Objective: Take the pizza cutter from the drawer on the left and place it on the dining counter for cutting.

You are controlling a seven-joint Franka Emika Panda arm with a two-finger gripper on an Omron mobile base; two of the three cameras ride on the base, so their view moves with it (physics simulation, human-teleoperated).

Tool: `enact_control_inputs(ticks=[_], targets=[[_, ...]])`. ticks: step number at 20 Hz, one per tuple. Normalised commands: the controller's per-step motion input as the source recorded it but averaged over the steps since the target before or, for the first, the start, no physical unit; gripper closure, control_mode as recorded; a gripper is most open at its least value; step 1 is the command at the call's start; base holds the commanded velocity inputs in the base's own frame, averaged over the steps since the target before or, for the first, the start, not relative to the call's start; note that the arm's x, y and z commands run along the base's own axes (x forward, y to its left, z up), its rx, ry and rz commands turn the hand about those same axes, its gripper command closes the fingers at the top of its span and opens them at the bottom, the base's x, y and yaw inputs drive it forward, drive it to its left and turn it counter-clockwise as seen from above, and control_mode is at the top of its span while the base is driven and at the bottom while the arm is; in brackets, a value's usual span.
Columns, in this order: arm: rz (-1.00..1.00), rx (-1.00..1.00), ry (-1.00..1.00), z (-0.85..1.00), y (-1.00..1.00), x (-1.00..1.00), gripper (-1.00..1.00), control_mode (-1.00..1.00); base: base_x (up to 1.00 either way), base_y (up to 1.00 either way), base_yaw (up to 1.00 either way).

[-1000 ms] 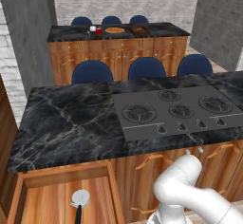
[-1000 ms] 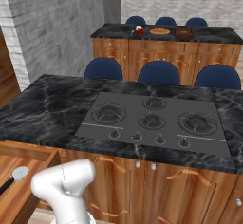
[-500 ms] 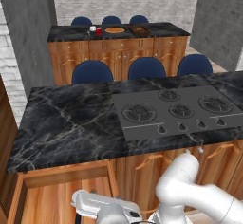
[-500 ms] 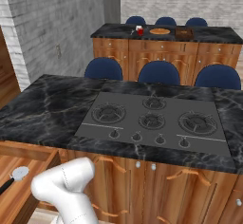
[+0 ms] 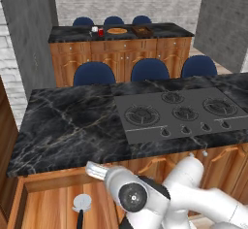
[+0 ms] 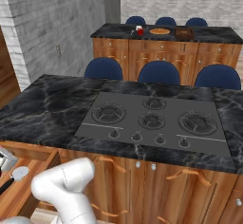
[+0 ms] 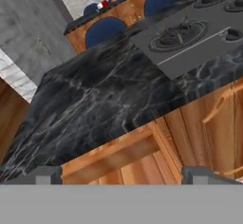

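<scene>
Gripper (image 7: 121, 174) jaws wide apart, empty, above open drawer (image 5: 43, 208); cutter (image 5: 81, 204) lies inside it (round silver wheel, thin dark handle running toward the near edge), apart from the fingertips

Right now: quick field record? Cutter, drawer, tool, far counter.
cutter: lies in the drawer, round blade toward the island, dark handle toward the camera
drawer: open, below the island's left end
tool: open, above the drawer, not touching the cutter
dining counter: beyond the blue chairs, carries pizza
</scene>
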Motion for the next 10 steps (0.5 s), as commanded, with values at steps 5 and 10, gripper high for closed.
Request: enact_control_inputs(ticks=[5,10], targets=[[0.00,-0.08,0.52,0.00,0.41,0.07,-1.00,-1.00,0.00,0.00,0.00],[0.00,-0.13,0.57,-0.06,0.49,0.00,-1.00,-1.00,0.00,0.00,0.00]])
